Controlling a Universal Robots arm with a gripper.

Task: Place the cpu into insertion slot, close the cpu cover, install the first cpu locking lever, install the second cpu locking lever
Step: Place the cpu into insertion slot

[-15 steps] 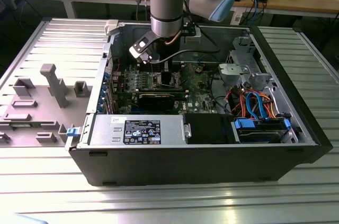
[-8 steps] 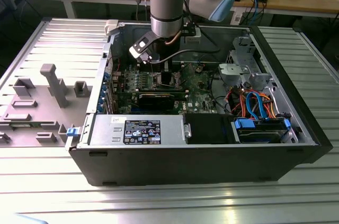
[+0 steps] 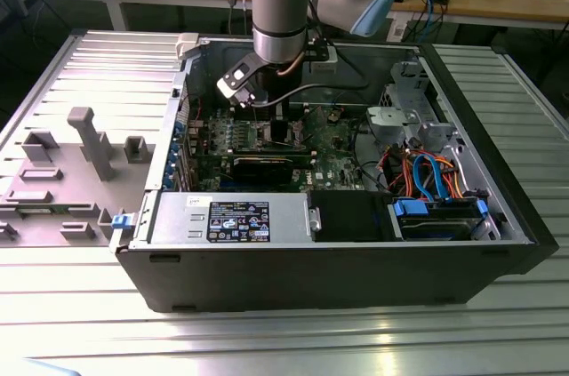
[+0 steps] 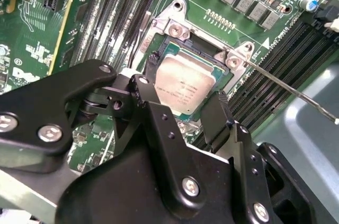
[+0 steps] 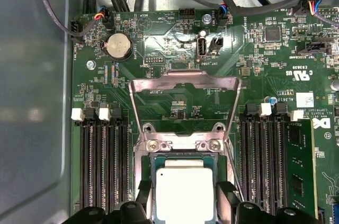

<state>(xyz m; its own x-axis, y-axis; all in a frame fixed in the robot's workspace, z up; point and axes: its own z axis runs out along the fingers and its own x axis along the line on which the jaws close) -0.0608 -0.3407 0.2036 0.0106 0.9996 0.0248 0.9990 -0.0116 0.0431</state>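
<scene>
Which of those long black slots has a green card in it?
Only the outermost long black slot, farthest from the flat square silver-grey chip, holds a green memory card. The other slots on both sides are empty.

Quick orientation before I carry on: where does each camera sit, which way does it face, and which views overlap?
Exterior view: off the arm, above the open computer case, looking down into it; the arm reaches in.
First wrist view: on the wrist, facing straight down at the motherboard and open cpu cover; the gripper shows over the cpu.
Second wrist view: on the wrist, angled across the insertion slot; the gripper's black body sits in the foreground.
Shared: both wrist views show the gripper and the cpu in the slot.
</scene>
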